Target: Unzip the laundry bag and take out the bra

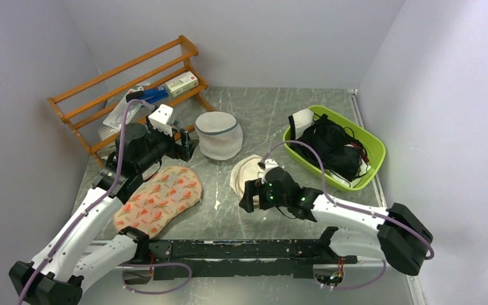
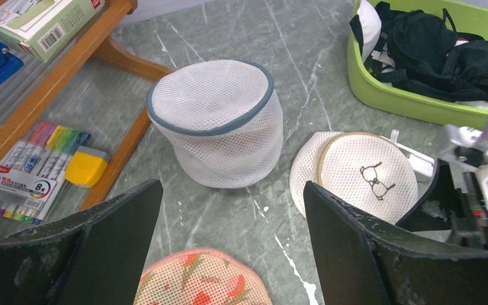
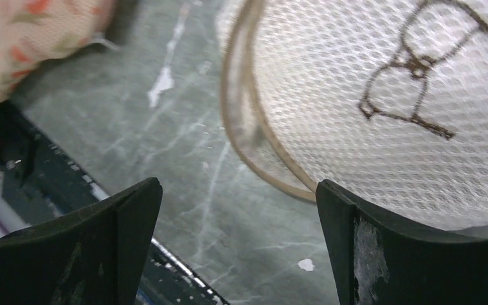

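Note:
The laundry bag (image 1: 159,198) lies flat and zipped on the table left of centre, peach-pink with red-orange flowers. Its far rounded end shows low in the left wrist view (image 2: 203,279), and a corner shows in the right wrist view (image 3: 32,38). My left gripper (image 1: 187,148) hangs open above the table just beyond that far end, with nothing between its fingers (image 2: 232,187). Right of the bag my right gripper (image 1: 246,198) stands open low over bare table (image 3: 238,185), beside the beige disc. The bra is in the green basket.
A round white mesh bag (image 1: 218,135) with blue trim stands behind the floral case. A beige disc (image 1: 246,170) with a spectacles drawing lies by my right gripper. A green basket (image 1: 310,164) of black clothing (image 1: 330,145) sits at the right. A wooden rack (image 1: 127,76) occupies the back left.

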Motion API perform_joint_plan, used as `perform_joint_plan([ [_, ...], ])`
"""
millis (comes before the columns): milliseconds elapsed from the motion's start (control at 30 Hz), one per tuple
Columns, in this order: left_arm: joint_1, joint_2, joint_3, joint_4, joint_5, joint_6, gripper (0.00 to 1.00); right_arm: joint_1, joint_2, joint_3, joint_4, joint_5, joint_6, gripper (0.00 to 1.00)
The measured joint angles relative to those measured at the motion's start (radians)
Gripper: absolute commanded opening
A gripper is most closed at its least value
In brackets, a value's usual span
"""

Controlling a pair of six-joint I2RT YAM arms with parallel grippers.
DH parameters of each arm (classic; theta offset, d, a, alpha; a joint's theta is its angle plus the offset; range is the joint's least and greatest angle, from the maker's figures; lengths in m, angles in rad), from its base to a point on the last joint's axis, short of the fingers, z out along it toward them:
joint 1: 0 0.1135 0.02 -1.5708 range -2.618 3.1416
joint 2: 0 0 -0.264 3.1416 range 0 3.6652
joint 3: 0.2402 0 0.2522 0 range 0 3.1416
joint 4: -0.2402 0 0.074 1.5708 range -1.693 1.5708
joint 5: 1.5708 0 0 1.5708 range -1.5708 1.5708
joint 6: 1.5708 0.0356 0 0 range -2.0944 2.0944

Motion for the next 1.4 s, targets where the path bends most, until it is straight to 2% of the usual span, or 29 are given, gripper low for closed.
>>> perform_joint_plan([
  [233, 0.000, -0.009, 0.000, 0.001, -0.008, 0.001, 0.93, -0.013, 0.200, 0.017, 0.071, 0.102, 0.058, 0.92],
  [467, 0.000, 0.042, 0.002, -0.006, -0.013, 0.008, 0.94, -0.132, 0.549, 0.297, 0.181, 0.132, 0.005, 0.92],
  [600, 0.000, 0.047, 0.000, -0.003, -0.027, 0.012, 0.93, -0.193, 0.665, 0.454, 0.172, 0.147, -0.031, 0.92],
  [767, 0.000, 0.117, 0.000, -0.003, -0.023, 0.015, 0.93, -0.236, 0.634, 0.482, 0.183, 0.149, -0.071, 0.93],
  [900, 0.000, 0.165, 0.000, -0.005, -0.023, 0.016, 0.94, -0.212, 0.514, 0.365, 0.241, 0.074, -0.124, 0.93],
  [1033, 0.000, 0.169, 0.000, -0.004, -0.024, 0.016, 0.94, -0.107, 0.422, 0.270, 0.264, 0.039, -0.162, 0.92],
  [1233, 0.000, 0.142, 0.000, -0.004, -0.048, 0.015, 0.93, 0.119, 0.415, 0.191, 0.339, 0.023, -0.167, 0.90],
  [1400, 0.000, 0.105, 0.000, -0.004, -0.060, 0.015, 0.94, 0.170, 0.467, 0.153, 0.450, -0.015, -0.137, 0.85],
])
